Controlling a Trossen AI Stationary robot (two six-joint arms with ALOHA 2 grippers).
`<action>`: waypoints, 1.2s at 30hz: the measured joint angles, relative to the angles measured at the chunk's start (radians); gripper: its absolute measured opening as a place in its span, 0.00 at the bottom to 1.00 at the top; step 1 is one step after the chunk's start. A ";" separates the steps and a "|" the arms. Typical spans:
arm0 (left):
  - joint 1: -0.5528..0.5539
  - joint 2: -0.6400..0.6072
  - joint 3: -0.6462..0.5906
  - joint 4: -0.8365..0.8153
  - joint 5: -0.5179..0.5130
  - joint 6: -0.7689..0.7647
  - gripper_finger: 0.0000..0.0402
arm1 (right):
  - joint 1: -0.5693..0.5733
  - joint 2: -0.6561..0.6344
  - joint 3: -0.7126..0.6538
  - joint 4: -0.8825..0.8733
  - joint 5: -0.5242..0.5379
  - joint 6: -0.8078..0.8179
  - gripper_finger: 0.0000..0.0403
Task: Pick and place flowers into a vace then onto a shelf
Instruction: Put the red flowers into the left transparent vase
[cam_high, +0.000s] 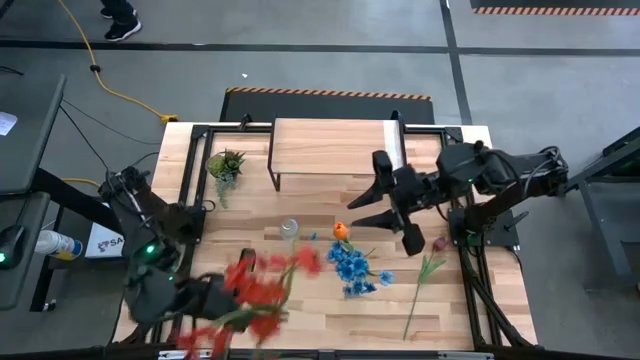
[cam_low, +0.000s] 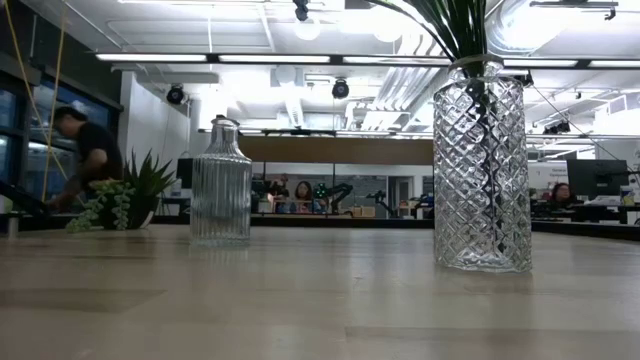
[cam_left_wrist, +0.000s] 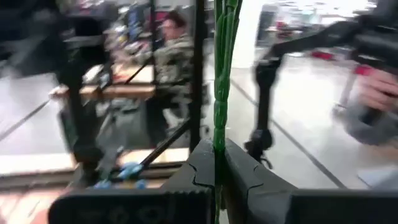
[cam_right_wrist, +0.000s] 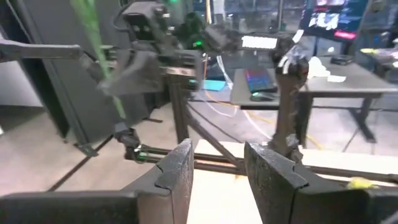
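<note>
Red flowers (cam_high: 262, 290) motion-blurred, stems (cam_left_wrist: 222, 74) pinched in left gripper (cam_left_wrist: 216, 163)

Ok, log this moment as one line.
left pincer: shut on red flowers | right pincer: open, empty, above table | blue flowers: in diamond-patterned glass vase

Bright, even overhead ceiling light; motion blur on red flowers (cam_high: 262, 290), both wrist views.

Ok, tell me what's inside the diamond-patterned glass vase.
Green stems stand inside the vase, fanning out above its rim. Their tops run out of the low view, but the high view shows blue blooms.
</note>
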 joint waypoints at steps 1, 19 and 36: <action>-0.014 0.001 0.000 0.020 0.022 0.042 0.10 | 0.000 -0.005 0.000 -0.004 0.011 -0.011 0.33; -0.084 0.003 0.000 0.291 0.170 0.423 0.10 | -0.001 -0.013 0.000 -0.018 0.044 -0.081 0.33; 0.008 0.015 0.001 -0.039 -0.233 -0.077 0.10 | -0.002 -0.013 0.000 -0.018 0.044 -0.080 0.33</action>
